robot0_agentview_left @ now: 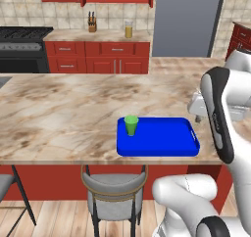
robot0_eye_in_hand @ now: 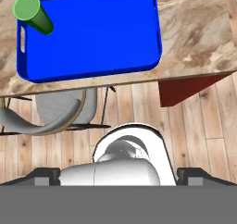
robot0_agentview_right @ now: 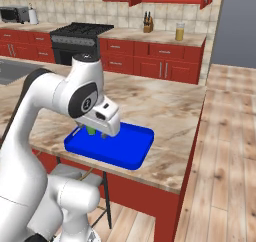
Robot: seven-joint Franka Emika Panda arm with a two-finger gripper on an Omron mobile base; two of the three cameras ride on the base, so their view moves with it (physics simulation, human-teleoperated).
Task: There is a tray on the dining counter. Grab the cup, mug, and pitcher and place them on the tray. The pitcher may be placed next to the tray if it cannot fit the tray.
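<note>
Cup set, two items left; my tool (robot0_agentview_left: 197,117) is wide open and holds nothing.
Risk: swinging away low, I could clip the green cup (robot0_agentview_left: 131,125) standing upright in the tray (robot0_agentview_left: 162,143) corner on the bench (robot0_agentview_left: 59,113).

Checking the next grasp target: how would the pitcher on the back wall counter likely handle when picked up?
The pitcher looks like clear glass, so probably rigid, smooth and breakable. It seems mostly full of orange liquid, so likely heavy and apt to slosh. Being tall and narrow, it may tip if pushed high.

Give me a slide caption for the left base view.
Green cup standing on the blue tray on the dining counter.
</note>
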